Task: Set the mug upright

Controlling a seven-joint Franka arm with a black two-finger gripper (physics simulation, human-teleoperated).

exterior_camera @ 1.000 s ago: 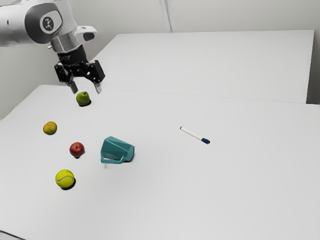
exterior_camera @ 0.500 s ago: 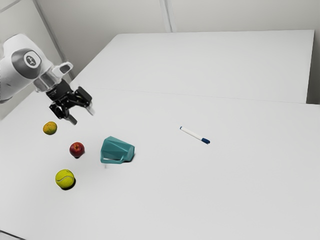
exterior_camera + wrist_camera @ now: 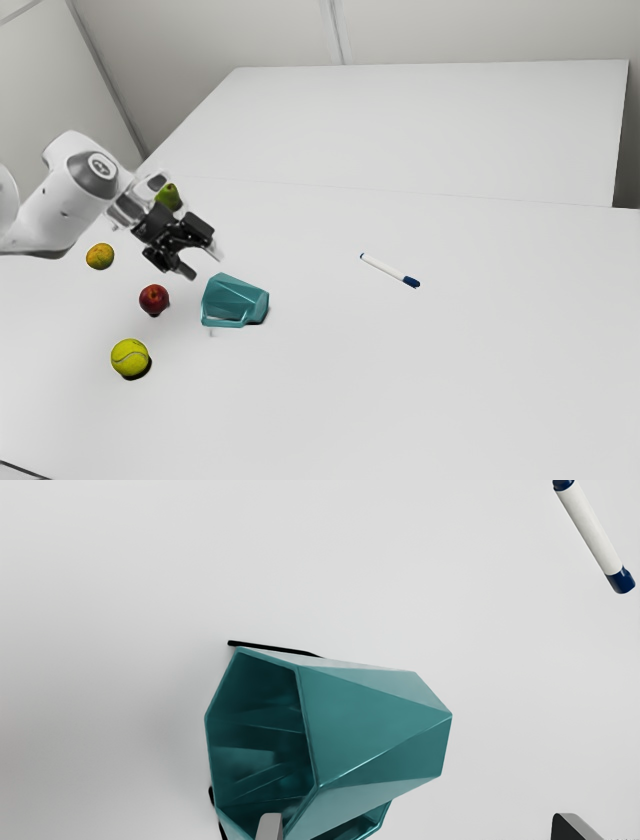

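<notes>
hovering, end effector (image 3: 205, 265) wide | teal faceted mug (image 3: 236, 300) lying lower, toward exterior view's right | long axis roughly along finger spread, mouth facing exterior view's left

Exterior view: from the arm's (image 3: 62, 205) side, well apart from the mug (image 3: 240, 300), facing obliquely down across the bench (image 3: 450, 390). Wrist view: from the hand (image 3: 204, 264), nearer the mug, facing down. Shared: mug, marker (image 3: 386, 267).

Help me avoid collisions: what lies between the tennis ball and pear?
The red fruit lies between the tennis ball and the pear in the exterior view, where the jaws hide part of the stretch.
</notes>
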